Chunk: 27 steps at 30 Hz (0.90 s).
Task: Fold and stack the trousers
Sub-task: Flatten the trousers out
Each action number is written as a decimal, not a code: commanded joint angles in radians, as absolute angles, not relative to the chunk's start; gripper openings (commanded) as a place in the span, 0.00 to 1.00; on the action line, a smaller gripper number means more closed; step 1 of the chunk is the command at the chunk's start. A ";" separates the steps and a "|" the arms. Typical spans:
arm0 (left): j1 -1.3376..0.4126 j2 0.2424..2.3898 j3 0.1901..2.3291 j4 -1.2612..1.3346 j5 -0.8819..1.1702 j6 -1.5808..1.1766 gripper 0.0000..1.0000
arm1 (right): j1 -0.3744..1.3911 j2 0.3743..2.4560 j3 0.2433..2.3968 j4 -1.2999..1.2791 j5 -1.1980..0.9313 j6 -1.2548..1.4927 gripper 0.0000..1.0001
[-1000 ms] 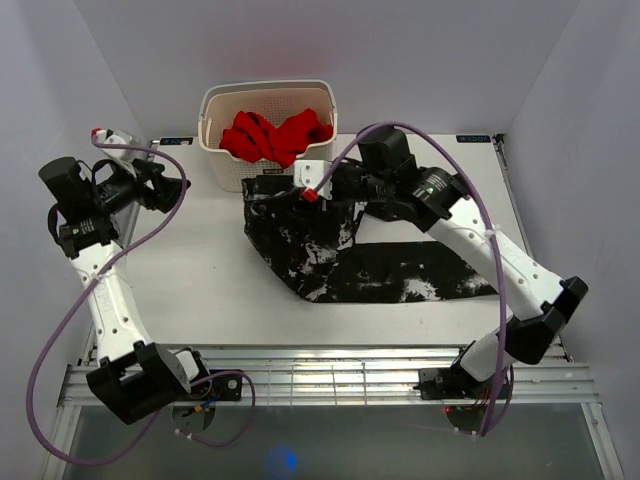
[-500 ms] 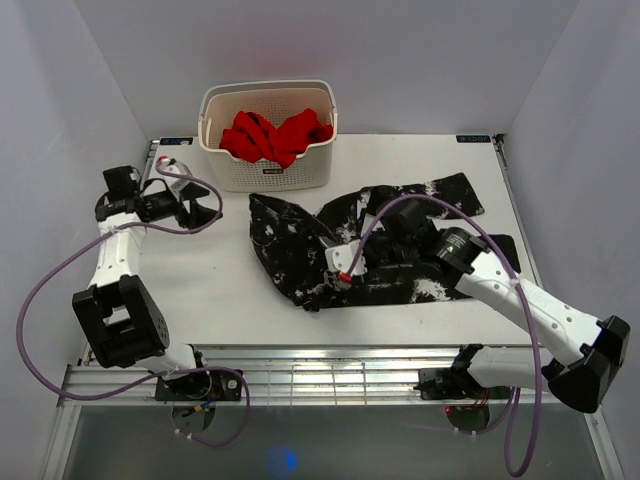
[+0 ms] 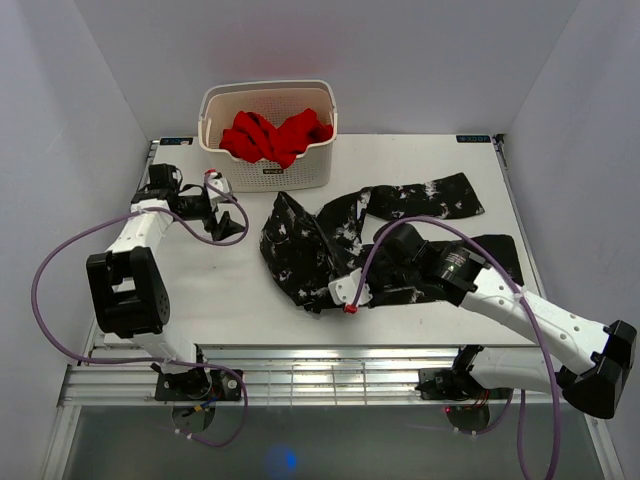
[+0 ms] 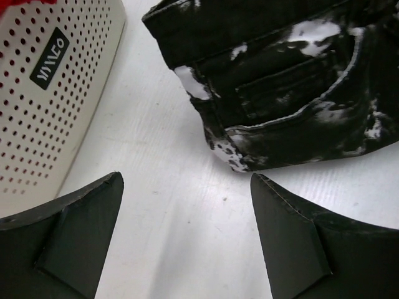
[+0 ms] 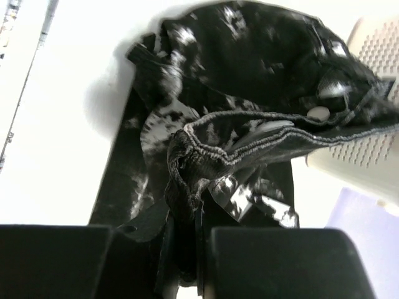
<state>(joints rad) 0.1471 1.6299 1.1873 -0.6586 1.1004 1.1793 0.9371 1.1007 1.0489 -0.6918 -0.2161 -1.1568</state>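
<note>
The black, white-speckled trousers (image 3: 310, 250) lie bunched in the middle of the table, with two legs running right (image 3: 430, 198). My right gripper (image 3: 348, 292) is shut on a fold of the waistband near the trousers' front edge. In the right wrist view the gripper (image 5: 194, 249) pinches the bunched waistband, and the rest of the trousers (image 5: 249, 68) spreads out beyond it. My left gripper (image 3: 228, 218) is open and empty, just left of the trousers. In the left wrist view the gripper (image 4: 187, 237) hovers over bare table, with a trousers corner (image 4: 293, 87) ahead of it.
A white perforated basket (image 3: 268, 172) holding a red garment (image 3: 275, 133) stands at the back of the table, close behind my left gripper. It also shows in the left wrist view (image 4: 50, 106) and the right wrist view (image 5: 374, 149). The table's front edge (image 3: 330, 345) is near my right gripper.
My right gripper has pulled the waistband toward the front edge, bunching the trousers. My left gripper has moved right, closer to the trousers.
</note>
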 commanded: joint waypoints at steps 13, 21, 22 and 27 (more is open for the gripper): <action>0.060 1.427 1.143 -0.699 1.040 1.506 0.93 | 1.292 1.186 1.104 -0.804 -0.081 -1.424 0.08; 0.060 1.322 1.037 -0.981 0.927 1.825 0.92 | 1.296 1.229 1.154 -0.816 -0.097 -1.362 0.08; 0.060 1.315 1.019 -0.991 0.905 1.835 0.92 | 1.296 1.224 1.152 -0.815 -0.094 -1.347 0.08; 0.060 1.241 0.875 -1.015 0.824 1.893 0.88 | 1.286 1.190 1.120 -0.811 -0.071 -1.299 0.08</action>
<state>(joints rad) 0.0612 1.3083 0.9321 -0.9245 0.8700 1.7821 1.2911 1.2301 1.1107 -0.7898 -0.0841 -1.2881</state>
